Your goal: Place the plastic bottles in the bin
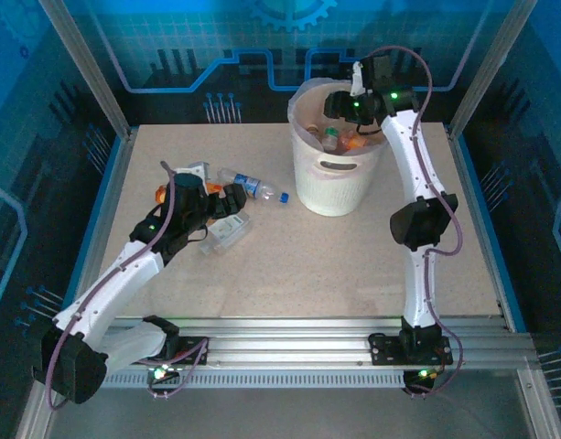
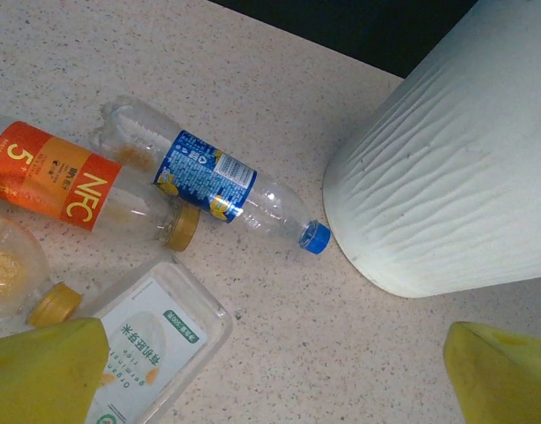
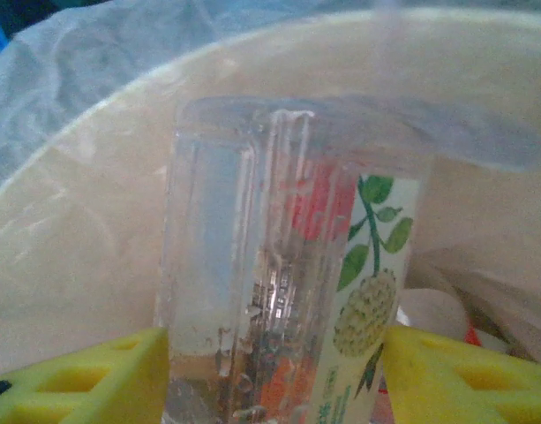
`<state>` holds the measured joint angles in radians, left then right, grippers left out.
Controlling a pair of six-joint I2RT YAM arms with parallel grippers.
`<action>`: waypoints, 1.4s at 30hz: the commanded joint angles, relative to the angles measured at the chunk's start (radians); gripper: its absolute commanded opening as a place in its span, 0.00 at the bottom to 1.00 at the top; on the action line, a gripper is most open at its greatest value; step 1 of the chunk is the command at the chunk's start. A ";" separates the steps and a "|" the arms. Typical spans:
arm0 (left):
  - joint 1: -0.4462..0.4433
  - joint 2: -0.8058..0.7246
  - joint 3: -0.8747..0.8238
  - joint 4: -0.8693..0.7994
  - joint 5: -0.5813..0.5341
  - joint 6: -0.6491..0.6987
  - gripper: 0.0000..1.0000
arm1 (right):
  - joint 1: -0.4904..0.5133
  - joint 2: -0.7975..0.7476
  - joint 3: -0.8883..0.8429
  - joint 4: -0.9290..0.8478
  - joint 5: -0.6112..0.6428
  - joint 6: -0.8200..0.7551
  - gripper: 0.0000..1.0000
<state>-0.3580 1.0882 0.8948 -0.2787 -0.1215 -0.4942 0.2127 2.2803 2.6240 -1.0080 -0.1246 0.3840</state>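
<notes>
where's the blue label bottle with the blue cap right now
In the top view the blue-label bottle lies on the table, left of the bin, its cap pointing toward the bin, beside the orange-label bottle.

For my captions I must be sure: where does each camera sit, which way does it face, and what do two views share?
Top external: above and behind the bases, looking down on the table; both arms, left gripper and right gripper show.
Left wrist: faces down at the blue-label bottle and bin; left fingers at the bottom corners.
Right wrist: faces into the bin; right fingers flank a clear fruit-label bottle.
Shared: top and left wrist both show the blue-label bottle beside the bin.
</notes>
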 commanded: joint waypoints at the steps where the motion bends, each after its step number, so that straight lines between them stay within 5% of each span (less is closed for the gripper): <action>1: 0.007 0.016 -0.009 0.024 0.022 0.020 0.99 | -0.008 0.019 0.030 0.010 -0.119 -0.007 0.61; 8: 0.007 0.046 0.008 -0.018 0.028 0.063 0.99 | 0.010 -0.024 -0.036 0.001 -0.188 -0.011 0.59; 15: 0.007 0.091 0.037 -0.130 0.015 0.115 0.99 | 0.019 -0.091 -0.100 -0.062 -0.111 -0.014 0.60; 25: 0.007 0.173 0.090 -0.298 0.029 0.241 0.99 | 0.029 -0.214 -0.125 -0.103 -0.054 -0.034 0.79; 29: 0.007 0.243 0.122 -0.358 -0.005 0.303 0.99 | 0.033 -0.293 -0.175 -0.108 -0.010 -0.037 0.98; 42: 0.046 0.491 0.247 -0.427 -0.025 0.527 0.99 | 0.044 -0.658 -0.545 -0.012 0.171 -0.033 1.00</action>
<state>-0.3328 1.5497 1.0924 -0.6579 -0.1272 -0.0479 0.2413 1.6989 2.1349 -1.0554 -0.0216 0.3542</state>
